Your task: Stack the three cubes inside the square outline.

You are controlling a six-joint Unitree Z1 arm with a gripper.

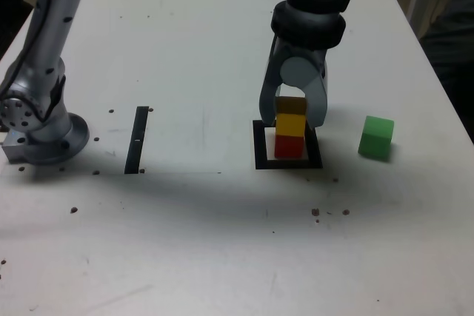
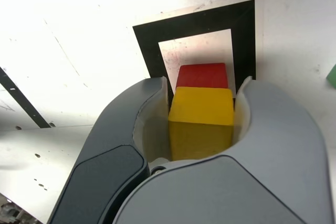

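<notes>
My gripper (image 2: 201,109) straddled the yellow cube (image 2: 202,121), its jaws flanking both sides. I could not tell whether the pads pressed the cube or stood just clear. Yellow sat on the red cube (image 1: 289,146), and red stood inside the outline (image 1: 260,155). So I judged two of three levels built. The green cube (image 1: 375,137) lay alone on the table (image 1: 222,242), near the outline on the exterior view's right, waiting to go on top.

A white table (image 1: 222,242) (speckled) bears the square outline (image 1: 288,163), green cube (image 1: 376,137), black strip (image 1: 137,139).
</notes>
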